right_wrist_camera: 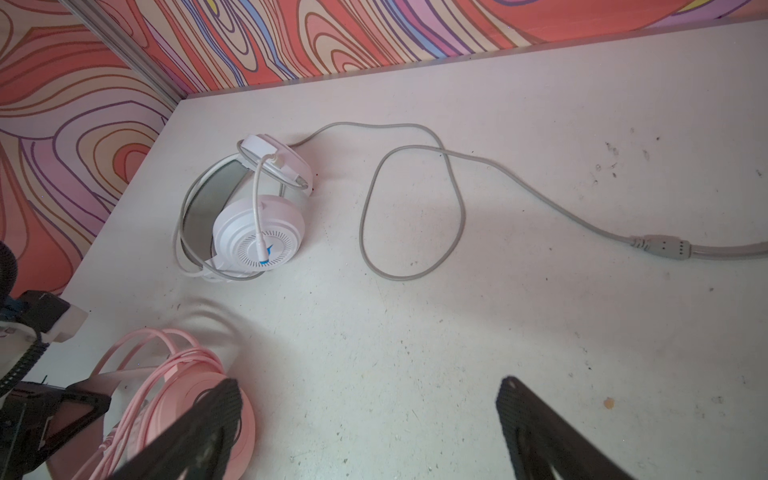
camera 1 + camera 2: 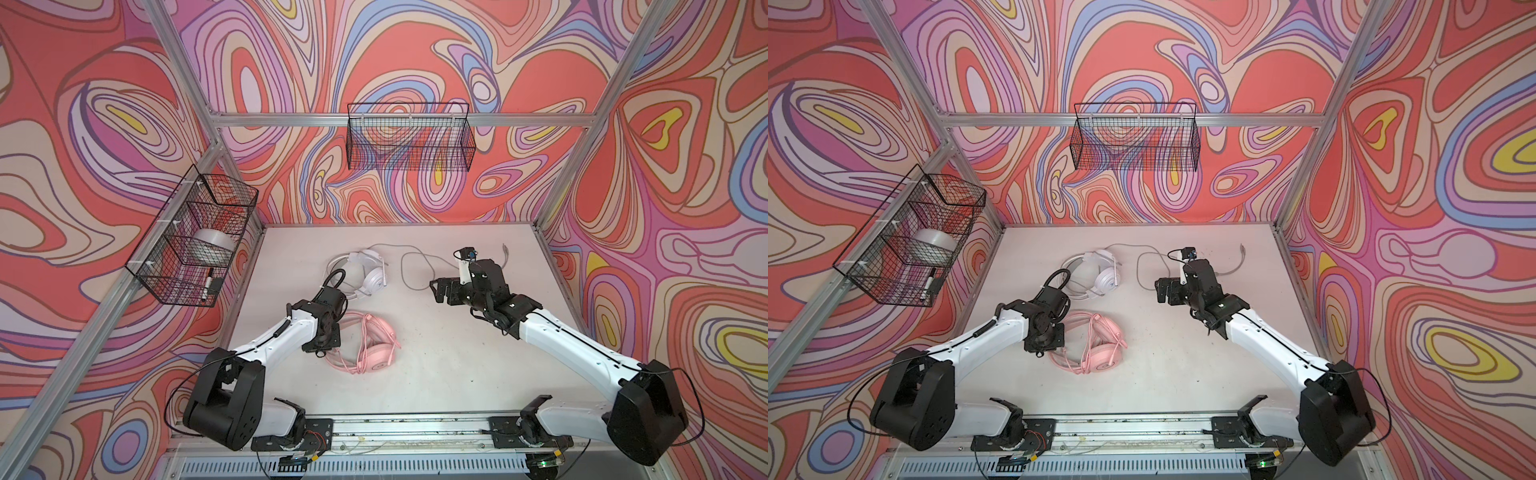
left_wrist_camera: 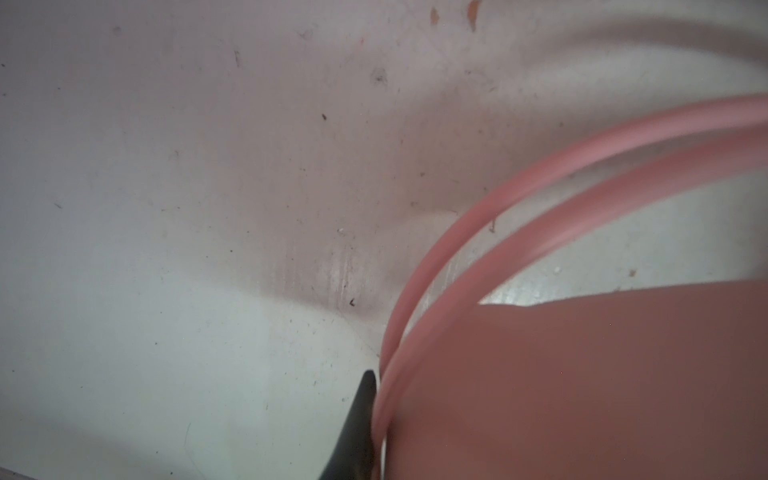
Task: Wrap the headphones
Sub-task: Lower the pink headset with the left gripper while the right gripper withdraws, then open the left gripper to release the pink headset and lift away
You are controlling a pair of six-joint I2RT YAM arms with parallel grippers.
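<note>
The left end effector [image 2: 322, 339] sits at the pink headset [image 2: 371, 345] on the bench [image 2: 457, 357]; its grip cannot be told. The right end effector [image 1: 369, 386] stands wide, empty, near the white headset [image 1: 258, 232] and cable [image 1: 361, 224].

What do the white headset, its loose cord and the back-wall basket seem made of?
White headset: likely hard moulded plastic, smooth with a slight sheen on its earcup. Cord: flexible grey rubbery or vinyl sheath, matte, lying in soft loops. Black basket: thin metal wire grid, probably painted or coated.
</note>
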